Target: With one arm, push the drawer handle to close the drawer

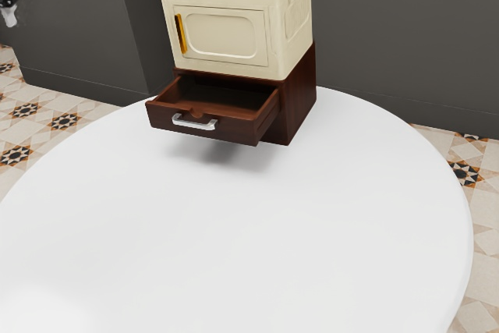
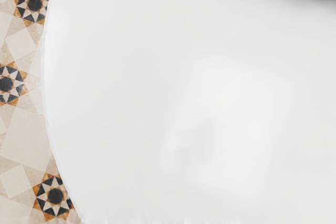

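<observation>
On a round white table [image 1: 234, 255], a cream, box-shaped cabinet [image 1: 226, 37] sits atop a dark reddish-brown wooden unit [image 1: 300, 99], whose matching drawer [image 1: 238, 132] stands open. Well apart, at the exterior view's upper left edge, is the black two-finger gripper [image 1: 8, 7]; whether it's open or closed, I can't tell. The silvery, bar-shaped handle [image 1: 193, 123] is on the drawer's front.

Bright, diffuse light from above in both 2 views. Round glossy white table [image 1: 257, 247] near washed out, 1 glare patch at the exterior view's lower left. Soft shadow under the open reddish-brown wooden drawer [image 1: 204, 129], interior dim. Matte dark grey wall [image 1: 374, 29] dim. Wrist view: 1 pale squarish reflection, greyer smudge within.
</observation>
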You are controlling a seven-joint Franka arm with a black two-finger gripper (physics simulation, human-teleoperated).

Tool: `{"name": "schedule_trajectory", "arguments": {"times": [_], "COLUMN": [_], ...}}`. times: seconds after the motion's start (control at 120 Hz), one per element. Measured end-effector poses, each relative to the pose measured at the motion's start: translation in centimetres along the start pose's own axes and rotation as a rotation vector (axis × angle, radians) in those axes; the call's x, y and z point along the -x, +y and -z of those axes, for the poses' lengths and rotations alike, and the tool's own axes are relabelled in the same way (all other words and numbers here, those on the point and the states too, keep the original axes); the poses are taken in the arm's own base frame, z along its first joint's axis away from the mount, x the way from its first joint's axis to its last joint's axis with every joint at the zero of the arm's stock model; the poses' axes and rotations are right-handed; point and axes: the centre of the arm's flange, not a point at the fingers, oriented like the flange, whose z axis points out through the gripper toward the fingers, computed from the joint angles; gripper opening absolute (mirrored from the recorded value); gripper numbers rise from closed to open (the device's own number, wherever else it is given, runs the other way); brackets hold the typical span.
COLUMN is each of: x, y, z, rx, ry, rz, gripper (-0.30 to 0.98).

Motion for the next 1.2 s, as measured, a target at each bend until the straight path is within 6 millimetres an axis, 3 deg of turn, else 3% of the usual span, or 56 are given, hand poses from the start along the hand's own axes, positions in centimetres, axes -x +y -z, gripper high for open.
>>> {"name": "schedule_trajectory", "arguments": {"times": [0.05,0.092,0.183,0.333,0.4,0.467,0.608,0.692,0.767,1.1,1.2], "x": [0.8,1.4,0.7,0.0,-0.3,-0.8,-0.7,-0.2,-0.4,-3.7,-4.7], "y": [-4.7,-7.2,-8.4,-5.5,-3.2,0.8,11.5,15.0,15.0,9.0,10.0], "z": [-0.6,-1.1,-3.5,-9.7,-11.4,-13.6,-17.4,-19.6,-21.5,-29.5,-30.6], "rx": [-0.002,-0.002,-0.001,0.092,0.104,0.098,0.078,0.065,0.061,0.041,0.036], "ry": [-0.017,-0.031,-0.084,-0.212,-0.248,-0.282,-0.319,-0.328,-0.325,-0.219,-0.164], "rz": [0.092,0.142,0.164,0.098,0.053,-0.023,-0.231,-0.293,-0.286,-0.134,-0.140], "gripper": [0.69,0.69,0.69,0.68,0.56,0.41,0.13,0.04,-0.01,-0.09,-0.09]}}
